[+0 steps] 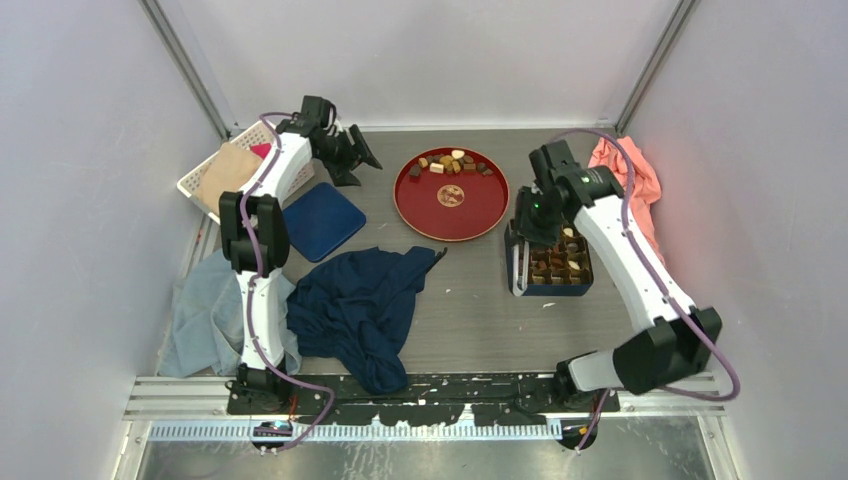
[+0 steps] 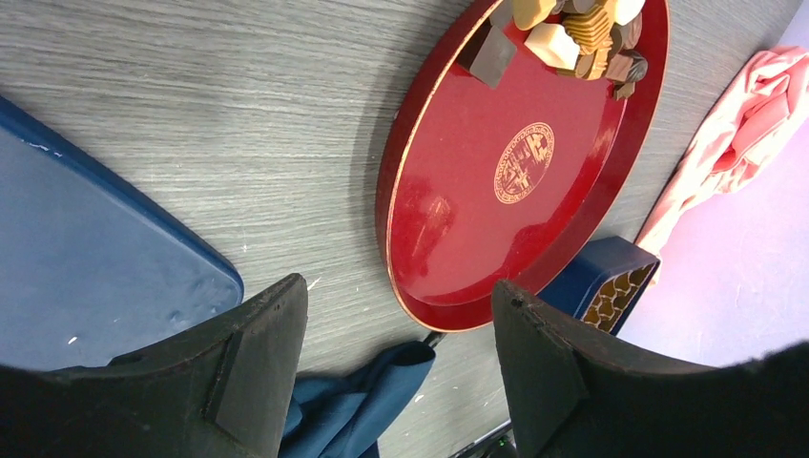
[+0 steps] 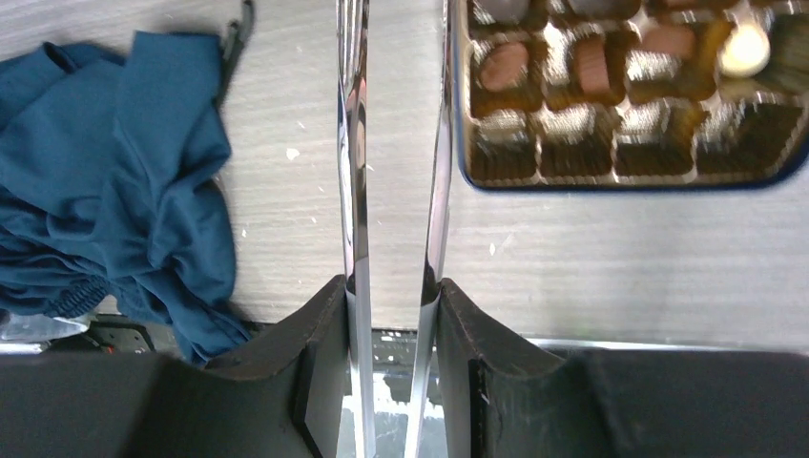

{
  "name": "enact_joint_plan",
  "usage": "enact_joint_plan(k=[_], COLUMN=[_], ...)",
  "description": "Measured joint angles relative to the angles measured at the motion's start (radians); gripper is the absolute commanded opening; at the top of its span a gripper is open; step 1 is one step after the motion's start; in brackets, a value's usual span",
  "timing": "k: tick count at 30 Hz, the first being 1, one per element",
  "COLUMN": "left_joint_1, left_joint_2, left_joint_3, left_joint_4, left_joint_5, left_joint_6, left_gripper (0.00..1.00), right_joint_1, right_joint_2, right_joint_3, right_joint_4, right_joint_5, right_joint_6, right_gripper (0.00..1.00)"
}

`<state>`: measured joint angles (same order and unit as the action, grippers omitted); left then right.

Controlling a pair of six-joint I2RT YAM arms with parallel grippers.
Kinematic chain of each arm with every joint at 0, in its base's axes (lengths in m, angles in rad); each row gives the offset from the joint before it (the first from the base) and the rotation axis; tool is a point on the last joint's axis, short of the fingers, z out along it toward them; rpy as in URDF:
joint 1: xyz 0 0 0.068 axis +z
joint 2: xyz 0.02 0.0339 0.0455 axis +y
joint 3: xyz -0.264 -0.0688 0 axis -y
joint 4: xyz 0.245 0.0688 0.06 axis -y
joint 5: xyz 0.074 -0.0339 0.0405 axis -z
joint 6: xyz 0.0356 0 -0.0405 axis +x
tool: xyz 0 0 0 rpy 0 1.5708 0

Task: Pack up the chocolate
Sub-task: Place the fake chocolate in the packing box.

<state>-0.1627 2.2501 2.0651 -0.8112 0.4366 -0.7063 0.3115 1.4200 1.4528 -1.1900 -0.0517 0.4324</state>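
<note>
Right claw (image 3: 391, 286): grips metal tongs (image 3: 351, 143) beside navy box (image 1: 555, 290), near right edge of counter (image 1: 470, 310). Left claw (image 2: 396, 296): stands wide, empty, by red tray (image 2: 458, 210) with chocolate (image 2: 563, 33).

The round tray (image 2: 458, 191) has a glossy red, lacquer-like finish that catches highlights, and it sits on a matt grey table (image 2: 238, 124) with a fine wood-grain texture. The tongs (image 3: 353, 143) are mirror-polished metal, and the box (image 3: 611, 183) at the right has a shiny ribbed liner under smooth chocolate (image 3: 503, 65). The navy cloth (image 3: 114, 162) at the near left looks soft and matt, and the far-left basket (image 1: 200, 172) is white plastic lattice.
</note>
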Motion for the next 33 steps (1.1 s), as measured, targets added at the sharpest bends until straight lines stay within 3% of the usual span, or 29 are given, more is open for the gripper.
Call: enact_joint_plan(k=[9,23,33], left_joint_1=[-0.001,-0.001,-0.008], left_joint_2=[0.000,-0.003,-0.010], left_joint_3=[0.001,-0.007,-0.039], left_joint_4=[-0.002,0.005,0.014], left_joint_5=[-0.004,-0.010,0.004], left_joint_6=[0.003,-0.002,0.010], left_gripper=[0.71,0.71,0.71], right_joint_1=[-0.019,-0.019,-0.019], right_joint_2=[-0.182,-0.237,-0.213], right_joint_3=[-0.198,-0.415,-0.434], right_joint_4=[-0.079,-0.104,-0.090], right_joint_5=[0.007,-0.074,-0.144], right_joint_6=[0.094,0.100,0.086], right_gripper=[0.11,0.13,0.12])
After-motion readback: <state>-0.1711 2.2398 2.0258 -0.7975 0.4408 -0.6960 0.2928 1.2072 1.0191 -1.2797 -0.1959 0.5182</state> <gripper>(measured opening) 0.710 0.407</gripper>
